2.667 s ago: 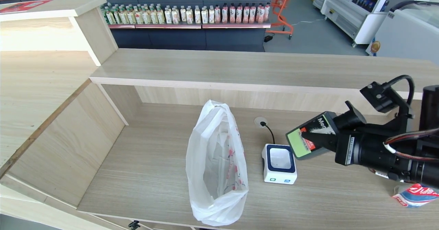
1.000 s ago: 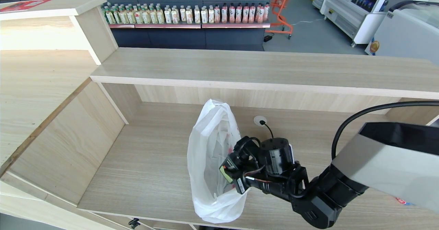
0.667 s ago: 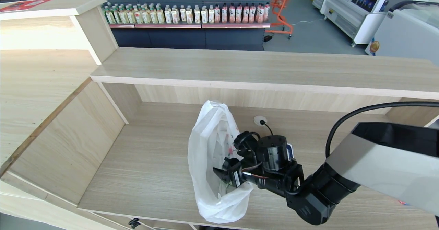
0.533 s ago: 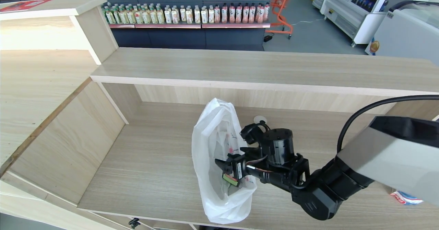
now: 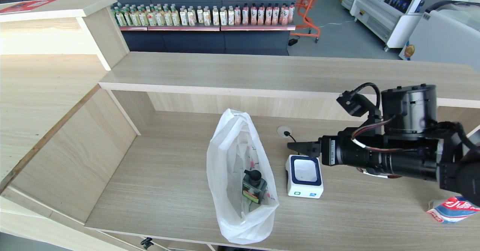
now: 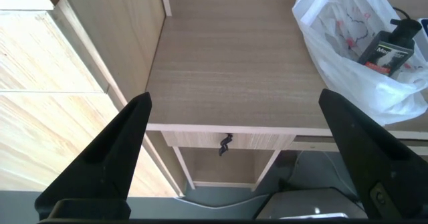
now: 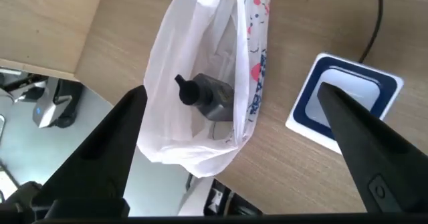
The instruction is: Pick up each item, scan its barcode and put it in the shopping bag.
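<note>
Where the counter [image 5: 168, 191] has its near-left edge, the left gripper [image 6: 234, 100] hangs over it with both fingers [image 6: 127, 137] spread wide and nothing between them, well apart from the bag.

Next to the right, the white shopping bag [image 5: 232, 157] stands open mid-counter, with a red print on its side. Inside it, low down, sits the dark pump bottle [image 5: 254, 185], which has a black pump head and a green and red label. It is also seen in the left wrist view [image 6: 386, 50] and the right wrist view [image 7: 207, 97]. Can't tell if it stands straight or leans on the plastic.

Behind the bag and to its right, a round cable port [image 5: 285, 132] is set in the counter, and a black cable runs from it to the scanner.

The scanner [image 5: 304, 171] is white with a blue-framed window and sits just right of the bag, not touching it.

The right gripper [image 5: 300, 147] hovers above the scanner's far edge, pointing left toward the bag. The wrist view shows its fingers [image 7: 361, 137] splayed apart and empty.

At the far right counter edge lies a white, blue and red packet [image 5: 452, 209], partly hidden behind the right arm.
</note>
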Available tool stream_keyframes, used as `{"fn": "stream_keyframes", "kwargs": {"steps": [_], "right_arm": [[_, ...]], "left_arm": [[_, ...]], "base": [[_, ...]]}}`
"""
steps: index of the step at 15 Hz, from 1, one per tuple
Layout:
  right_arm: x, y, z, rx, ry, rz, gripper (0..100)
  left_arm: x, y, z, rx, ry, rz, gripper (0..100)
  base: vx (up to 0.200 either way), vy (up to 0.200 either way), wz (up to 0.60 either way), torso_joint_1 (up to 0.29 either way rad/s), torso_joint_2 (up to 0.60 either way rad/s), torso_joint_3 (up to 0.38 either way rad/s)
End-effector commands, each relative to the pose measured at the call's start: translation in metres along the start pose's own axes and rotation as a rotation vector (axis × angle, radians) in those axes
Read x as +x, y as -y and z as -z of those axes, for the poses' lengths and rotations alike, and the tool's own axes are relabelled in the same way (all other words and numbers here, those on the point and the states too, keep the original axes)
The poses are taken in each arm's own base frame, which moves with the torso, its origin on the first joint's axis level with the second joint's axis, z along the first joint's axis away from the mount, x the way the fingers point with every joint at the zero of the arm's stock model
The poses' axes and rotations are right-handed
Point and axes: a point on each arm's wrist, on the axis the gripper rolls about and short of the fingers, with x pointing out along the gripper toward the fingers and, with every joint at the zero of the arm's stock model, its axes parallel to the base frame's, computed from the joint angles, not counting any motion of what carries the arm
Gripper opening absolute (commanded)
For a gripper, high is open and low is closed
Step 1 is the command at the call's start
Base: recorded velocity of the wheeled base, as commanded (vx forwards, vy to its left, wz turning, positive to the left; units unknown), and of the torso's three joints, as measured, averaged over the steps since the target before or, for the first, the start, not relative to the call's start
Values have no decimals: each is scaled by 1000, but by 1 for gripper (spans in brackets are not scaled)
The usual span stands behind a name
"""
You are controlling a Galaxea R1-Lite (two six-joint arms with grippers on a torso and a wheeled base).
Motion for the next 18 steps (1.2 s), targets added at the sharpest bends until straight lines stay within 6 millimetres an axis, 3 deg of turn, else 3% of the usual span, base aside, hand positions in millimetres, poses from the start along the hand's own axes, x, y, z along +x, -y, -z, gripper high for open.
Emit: {"fn": "stream_keyframes", "kwargs": {"steps": [1, 3, 8, 12, 15, 18], "right_arm": [[-101, 1, -33, 15, 155, 72, 100], [-123, 7, -24, 48, 106, 123, 100], [-126, 21, -21, 82, 96, 197, 100], [-127, 23, -20, 93, 81, 214, 100], [-125, 29, -20, 104, 76, 248, 100], [-128, 41, -21, 91, 96, 383, 100]], "left_arm": [[0, 0, 0, 0, 1, 0, 100], [0, 0, 0, 0, 1, 0, 100], [0, 0, 0, -2, 1, -2, 100], [0, 0, 0, 0, -1, 0, 100], [0, 0, 0, 0, -1, 0, 100], [0, 0, 0, -2, 1, -2, 100]], "base": [[0, 0, 0, 0, 0, 0], [0, 0, 0, 0, 0, 0], [0, 0, 0, 0, 0, 0], [-200, 0, 0, 8, 6, -1], [0, 0, 0, 0, 0, 0], [0, -200, 0, 7, -1, 5]]}}
